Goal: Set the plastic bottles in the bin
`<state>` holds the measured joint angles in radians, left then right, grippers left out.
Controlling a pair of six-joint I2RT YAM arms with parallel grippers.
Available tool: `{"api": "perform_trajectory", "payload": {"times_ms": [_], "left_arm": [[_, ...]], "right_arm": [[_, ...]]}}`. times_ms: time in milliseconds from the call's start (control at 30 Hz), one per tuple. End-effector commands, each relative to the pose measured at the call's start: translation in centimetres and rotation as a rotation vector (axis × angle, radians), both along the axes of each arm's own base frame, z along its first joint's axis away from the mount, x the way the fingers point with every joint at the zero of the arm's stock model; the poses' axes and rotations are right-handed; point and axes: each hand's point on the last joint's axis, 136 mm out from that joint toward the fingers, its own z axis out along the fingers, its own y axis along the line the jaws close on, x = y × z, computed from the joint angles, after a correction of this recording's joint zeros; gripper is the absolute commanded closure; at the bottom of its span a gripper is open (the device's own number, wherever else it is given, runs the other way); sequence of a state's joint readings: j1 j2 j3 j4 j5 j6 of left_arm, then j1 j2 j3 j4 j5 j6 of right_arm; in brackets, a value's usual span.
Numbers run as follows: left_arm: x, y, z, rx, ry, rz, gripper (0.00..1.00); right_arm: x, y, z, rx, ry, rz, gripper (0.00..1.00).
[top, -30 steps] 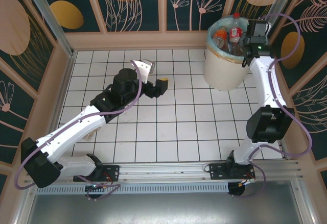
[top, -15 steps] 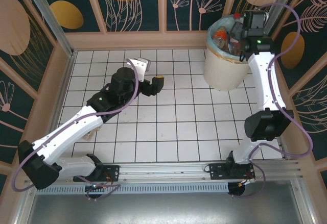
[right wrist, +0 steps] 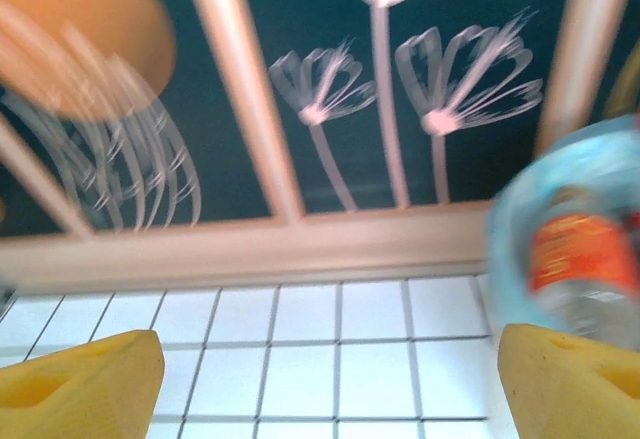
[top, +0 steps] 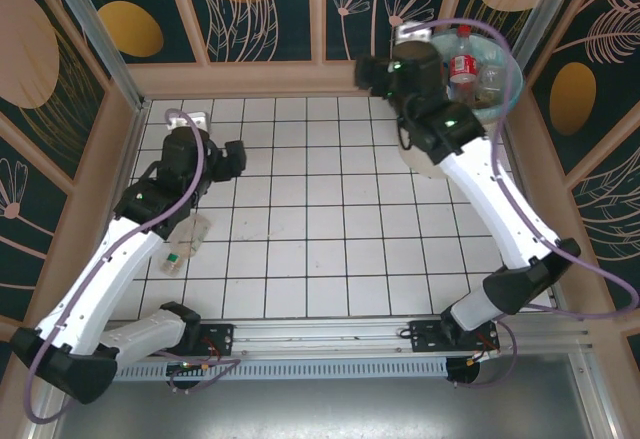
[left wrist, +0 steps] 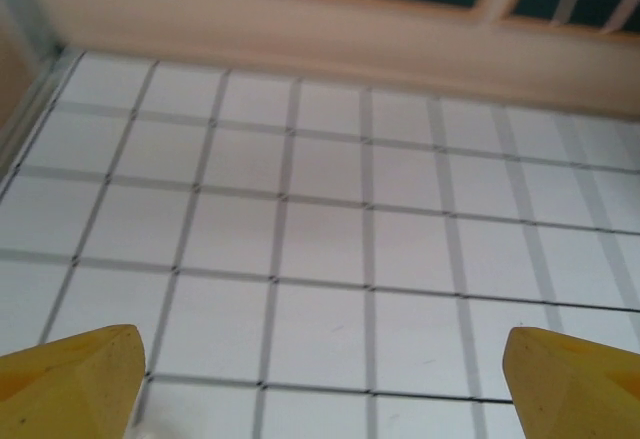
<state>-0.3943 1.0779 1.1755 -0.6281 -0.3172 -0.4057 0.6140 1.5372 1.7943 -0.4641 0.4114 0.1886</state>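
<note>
Left tool (left wrist: 320, 384) hangs open, empty near the tabletop's (left wrist: 320, 239) far left corner, right tool (right wrist: 330, 384) open, empty beside the far-right-corner bin (top: 513, 77), clear bottle (top: 186, 242) lies by left edge.

White tiled bench (top: 330, 259), ringed by dark teal flower-painted panels (top: 350, 9); metal rail (top: 330, 334) at 6 o'clock.

The right gripper (right wrist: 325, 374) has swung leftward off the cream-white, teal-lined round bin (top: 519, 77), along the tiled floor's (top: 330, 219) far edge. The left gripper (left wrist: 320, 374) has retreated toward the left edge, uncovering a clear plastic bottle (top: 188, 239) lying there.
</note>
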Motion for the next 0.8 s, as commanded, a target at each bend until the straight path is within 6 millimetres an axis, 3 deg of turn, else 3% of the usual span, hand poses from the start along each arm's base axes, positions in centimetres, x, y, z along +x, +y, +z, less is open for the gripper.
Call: {"api": "perform_trajectory", "payload": {"times_ms": [0, 133, 267, 467, 767], "left_arm": [[-1.2, 3.3, -6.6, 0.014, 0.249, 0.047, 0.07], [-1.8, 6.7, -12.3, 0.006, 0.440, 0.113, 0.04], [-2.7, 7.7, -16.0, -0.015, 0.561, 0.142, 0.01], [-2.8, 7.2, -19.9, -0.082, 0.694, 0.146, 0.01], [-3.7, 8.4, -23.3, -0.022, 0.830, 0.202, 0.01]], "right_arm": [[0.5, 4.6, -2.2, 0.031, -0.005, 0.116, 0.13], [-0.1, 8.4, -5.9, 0.051, 0.063, 0.221, 0.13], [-1.0, 10.4, -8.5, 0.048, 0.103, 0.280, 0.13], [-2.1, 11.0, -10.6, 0.071, 0.133, 0.335, 0.12], [-3.0, 10.3, -10.9, 0.068, 0.119, 0.348, 0.12]]}}
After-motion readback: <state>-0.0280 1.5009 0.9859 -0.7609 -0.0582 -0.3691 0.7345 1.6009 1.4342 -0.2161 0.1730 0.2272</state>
